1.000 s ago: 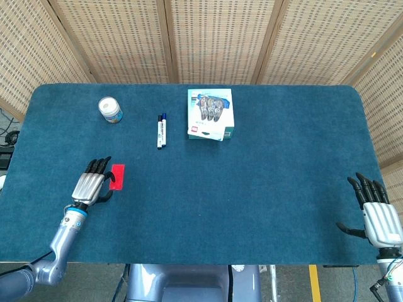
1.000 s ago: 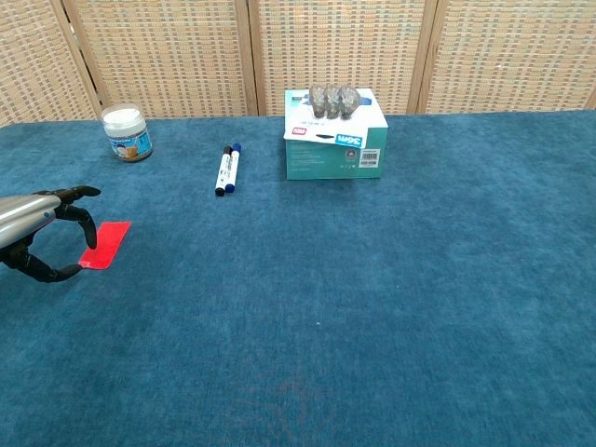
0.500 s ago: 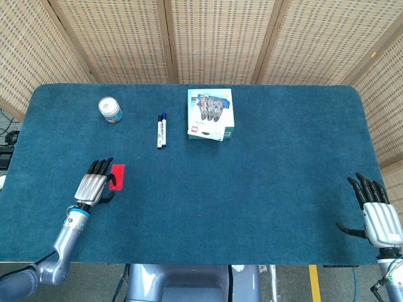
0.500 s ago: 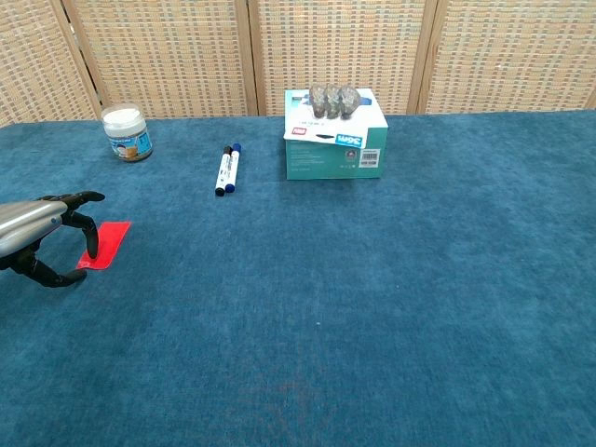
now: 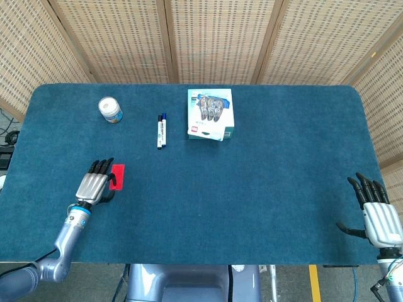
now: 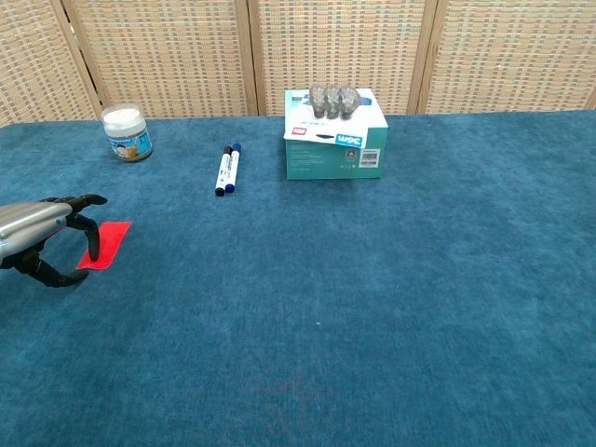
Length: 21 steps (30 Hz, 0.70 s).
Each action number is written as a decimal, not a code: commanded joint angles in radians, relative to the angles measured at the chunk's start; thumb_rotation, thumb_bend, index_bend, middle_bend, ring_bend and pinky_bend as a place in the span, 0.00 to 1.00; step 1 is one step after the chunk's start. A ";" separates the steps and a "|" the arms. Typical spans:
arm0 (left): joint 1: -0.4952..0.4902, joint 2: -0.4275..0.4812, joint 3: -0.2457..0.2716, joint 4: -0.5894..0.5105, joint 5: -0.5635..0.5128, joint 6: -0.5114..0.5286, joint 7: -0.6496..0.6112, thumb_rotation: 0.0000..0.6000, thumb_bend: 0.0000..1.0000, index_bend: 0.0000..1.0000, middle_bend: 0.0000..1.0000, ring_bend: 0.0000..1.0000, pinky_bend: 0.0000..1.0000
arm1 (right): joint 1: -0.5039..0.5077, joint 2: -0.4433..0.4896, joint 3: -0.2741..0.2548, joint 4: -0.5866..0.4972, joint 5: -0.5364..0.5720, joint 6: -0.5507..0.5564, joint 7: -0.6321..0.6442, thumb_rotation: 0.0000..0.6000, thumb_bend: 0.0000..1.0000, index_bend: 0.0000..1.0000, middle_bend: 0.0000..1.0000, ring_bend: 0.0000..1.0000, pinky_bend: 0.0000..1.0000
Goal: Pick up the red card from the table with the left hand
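The red card (image 5: pixel 118 175) (image 6: pixel 107 244) lies flat on the blue table cloth at the left. My left hand (image 5: pixel 93 185) (image 6: pixel 42 237) sits just left of it, low over the cloth. Its fingers arch over the card's left edge and the thumb curls underneath near the card's near corner; nothing is gripped between them. My right hand (image 5: pixel 378 214) hangs with fingers spread at the table's near right corner, seen only in the head view.
A white jar (image 5: pixel 110 109) (image 6: pixel 127 133) stands at the back left. Two pens (image 5: pixel 160 130) (image 6: pixel 226 169) lie side by side behind the card. A teal box (image 5: pixel 211 114) (image 6: pixel 333 133) sits at the back centre.
My left hand has sunk slightly toward the cloth and edged closer to the card's left edge. The card and the right hand have not moved.
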 commanded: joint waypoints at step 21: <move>-0.006 -0.018 -0.006 0.010 -0.021 -0.005 0.033 1.00 0.43 0.63 0.00 0.00 0.00 | -0.001 0.004 -0.001 0.001 -0.001 0.000 0.013 1.00 0.00 0.00 0.00 0.00 0.00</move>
